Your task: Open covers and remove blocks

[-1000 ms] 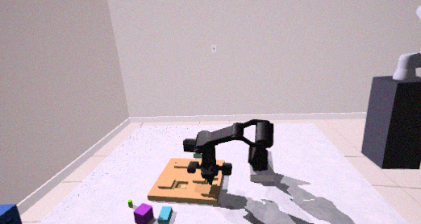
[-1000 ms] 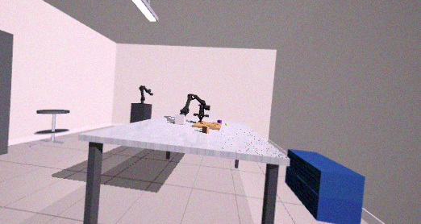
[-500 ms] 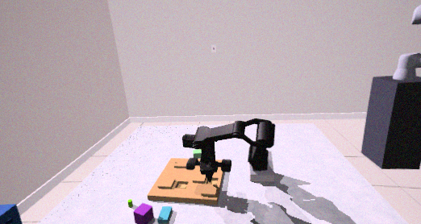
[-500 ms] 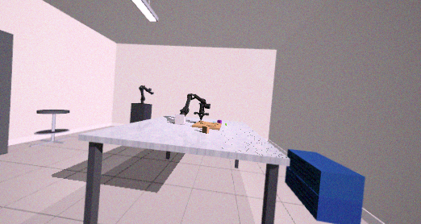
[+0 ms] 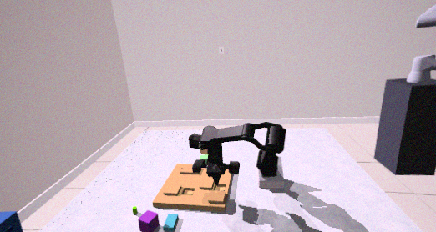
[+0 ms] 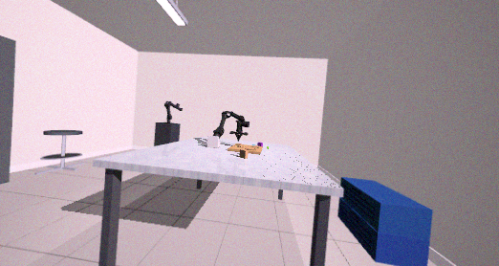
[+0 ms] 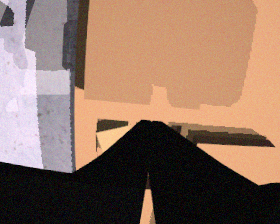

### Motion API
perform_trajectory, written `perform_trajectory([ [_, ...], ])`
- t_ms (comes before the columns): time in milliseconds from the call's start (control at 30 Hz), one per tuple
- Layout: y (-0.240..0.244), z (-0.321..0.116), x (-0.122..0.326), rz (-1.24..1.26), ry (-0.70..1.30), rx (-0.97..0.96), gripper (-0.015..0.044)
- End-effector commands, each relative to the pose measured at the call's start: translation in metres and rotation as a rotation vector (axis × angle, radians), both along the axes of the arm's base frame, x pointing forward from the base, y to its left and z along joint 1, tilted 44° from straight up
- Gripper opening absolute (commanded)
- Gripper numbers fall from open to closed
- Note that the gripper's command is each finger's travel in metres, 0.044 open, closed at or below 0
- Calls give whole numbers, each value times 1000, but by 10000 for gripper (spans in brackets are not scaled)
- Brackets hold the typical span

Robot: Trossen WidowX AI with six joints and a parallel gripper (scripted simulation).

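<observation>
The orange puzzle board (image 5: 167, 200) (image 6: 234, 148) (image 7: 251, 162) lies flat, with recesses and slots in its top. My gripper (image 5: 216, 184) (image 6: 238, 139) (image 7: 149, 131) is shut and empty, its tips pointing down low over the board's right part, close to a slot. In the wrist view the dark fingers hide part of a slot and a small opening. A purple cube (image 5: 148, 221) (image 6: 260, 144), a cyan block (image 5: 170, 222) and a small lime piece (image 5: 134, 210) (image 6: 268, 147) lie off the board. The covers' exact positions are hard to tell.
Beyond the board's far edge a green patch (image 5: 204, 158) shows, partly hidden by the arm. In the exterior view a brown block (image 6: 244, 153) stands beside the board. The arm's base stands right of the board in the top view.
</observation>
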State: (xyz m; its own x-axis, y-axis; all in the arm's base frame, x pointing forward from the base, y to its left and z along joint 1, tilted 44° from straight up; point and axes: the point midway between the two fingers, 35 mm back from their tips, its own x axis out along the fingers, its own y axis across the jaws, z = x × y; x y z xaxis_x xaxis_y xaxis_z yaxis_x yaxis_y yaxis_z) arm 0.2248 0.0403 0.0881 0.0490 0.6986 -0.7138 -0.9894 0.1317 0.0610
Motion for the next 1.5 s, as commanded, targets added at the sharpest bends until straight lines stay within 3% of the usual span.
perform_trajectory([
  [0, -4, 5, -1, 5, -1, -5, 0],
  [167, -5, 4, 3, 0, 0, 0, 0],
  [767, -50, -15, 85, 5, -6, -5, 0],
  [1467, -51, -16, 86, 5, -6, -5, 0],
])
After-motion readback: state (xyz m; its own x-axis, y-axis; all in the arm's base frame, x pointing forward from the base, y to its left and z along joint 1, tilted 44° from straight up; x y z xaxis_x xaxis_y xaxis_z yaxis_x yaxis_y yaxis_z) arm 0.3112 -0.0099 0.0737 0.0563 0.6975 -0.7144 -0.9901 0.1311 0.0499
